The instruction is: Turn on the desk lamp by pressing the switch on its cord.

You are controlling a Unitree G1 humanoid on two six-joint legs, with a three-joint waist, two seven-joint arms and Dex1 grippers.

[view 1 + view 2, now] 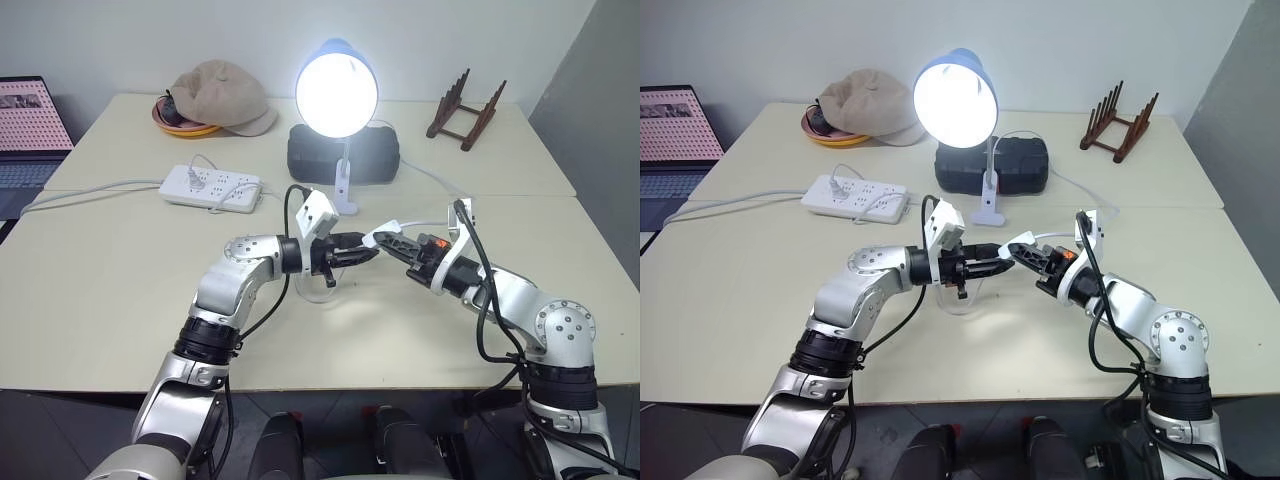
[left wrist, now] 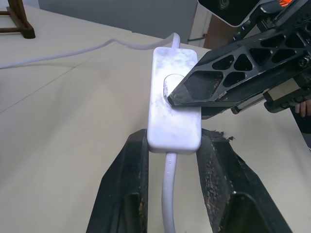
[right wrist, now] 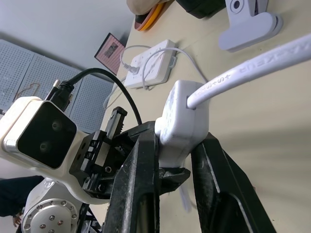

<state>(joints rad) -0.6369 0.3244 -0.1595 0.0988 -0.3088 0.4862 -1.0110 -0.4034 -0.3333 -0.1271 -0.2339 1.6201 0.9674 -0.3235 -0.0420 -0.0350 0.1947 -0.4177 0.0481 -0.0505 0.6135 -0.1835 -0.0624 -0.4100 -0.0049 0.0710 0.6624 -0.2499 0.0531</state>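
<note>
The desk lamp stands at the back centre of the table on its white clip base, and its bulb glows brightly. Above the table's middle, both grippers meet at the switch, a small white oblong on the thin white cord. My left gripper is shut on one end of the switch. From the other side my right gripper is shut on the switch, with one fingertip on the round button on its face. The cord runs off to the right.
A white power strip lies at the left, its thicker cable trailing left. Behind the lamp sits a black box. A beige cap covers an orange dish at the back left, a wooden rack stands back right, and a laptop far left.
</note>
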